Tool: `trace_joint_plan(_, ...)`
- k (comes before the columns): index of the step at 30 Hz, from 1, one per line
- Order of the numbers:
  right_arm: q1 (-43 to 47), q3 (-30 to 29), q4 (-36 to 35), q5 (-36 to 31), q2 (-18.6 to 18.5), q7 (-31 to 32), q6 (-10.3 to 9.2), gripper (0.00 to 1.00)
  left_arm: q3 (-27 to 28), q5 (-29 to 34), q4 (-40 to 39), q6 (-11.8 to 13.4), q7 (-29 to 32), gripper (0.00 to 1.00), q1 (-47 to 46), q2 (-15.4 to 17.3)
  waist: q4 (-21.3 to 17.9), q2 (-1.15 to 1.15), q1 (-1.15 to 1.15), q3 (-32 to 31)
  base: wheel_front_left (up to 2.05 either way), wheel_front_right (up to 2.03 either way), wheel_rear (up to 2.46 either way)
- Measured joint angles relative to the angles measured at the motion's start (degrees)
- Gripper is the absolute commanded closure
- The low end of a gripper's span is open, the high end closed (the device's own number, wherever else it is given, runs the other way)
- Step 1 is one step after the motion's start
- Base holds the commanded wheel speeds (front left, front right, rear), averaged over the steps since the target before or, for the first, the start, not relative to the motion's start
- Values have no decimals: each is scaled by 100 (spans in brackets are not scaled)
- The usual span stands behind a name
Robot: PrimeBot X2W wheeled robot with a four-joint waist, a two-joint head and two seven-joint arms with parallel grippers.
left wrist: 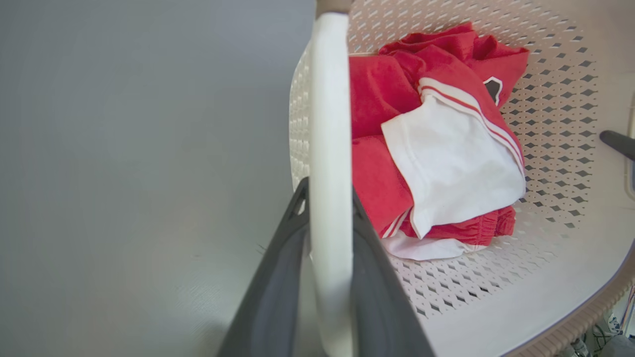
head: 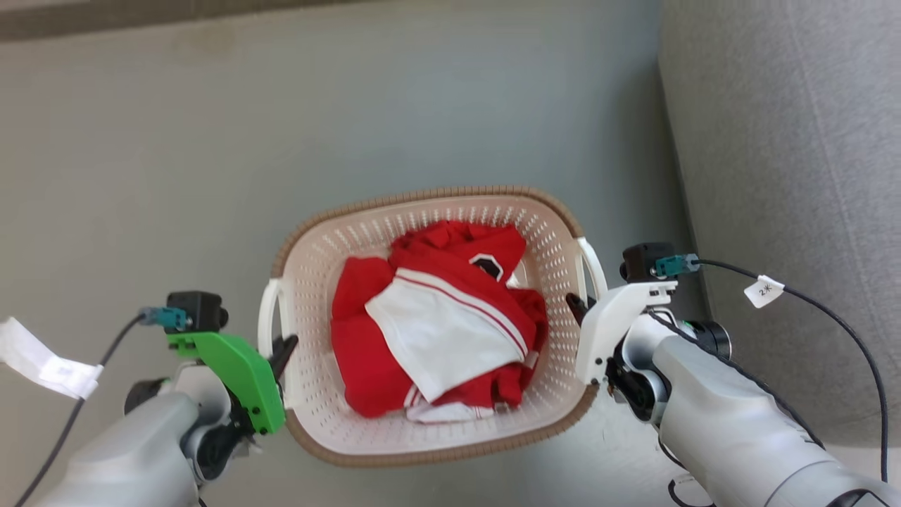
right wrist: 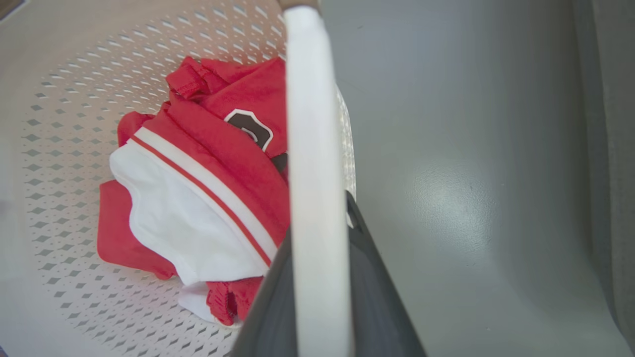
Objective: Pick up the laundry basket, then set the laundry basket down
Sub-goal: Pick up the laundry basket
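The laundry basket (head: 422,198), cream perforated plastic with a brown woven-look rim, sits between my two arms over the grey floor. Red and white clothes (head: 436,317) lie bunched inside it. My left gripper (head: 281,352) is shut on the basket's white left handle (head: 266,317); in the left wrist view the handle (left wrist: 330,124) runs up between the dark fingers of that gripper (left wrist: 328,191). My right gripper (head: 578,306) is shut on the white right handle (head: 595,266), which in the right wrist view (right wrist: 310,124) passes between its fingers (right wrist: 317,218). Whether the basket touches the floor cannot be told.
A grey upholstered sofa (head: 788,176) fills the right side, close to my right arm. Grey floor (head: 211,141) stretches ahead and to the left. A tagged black cable (head: 809,299) trails from the right wrist, and another cable with a white tag (head: 49,362) from the left.
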Motion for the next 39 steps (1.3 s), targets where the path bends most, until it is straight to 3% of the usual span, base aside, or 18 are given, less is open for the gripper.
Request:
trace_joint_plan(18,510,297,481,535,-33,867,436,100,-93,-304,609,0,722,100,701,-531,100,0,0,-1569,0,0,0)
trace_joint_plan(28,694,449,537,634,-33,1204,503,100,-101,-508,904,-5,1036,100,956,-697,164,0,0,-2219,0,0,0)
trace_joint_plan(39,693,543,541,794,-49,1412,513,100,-102,-506,1103,-5,1289,100,936,-805,133,0,0,-2310,0,0,0)
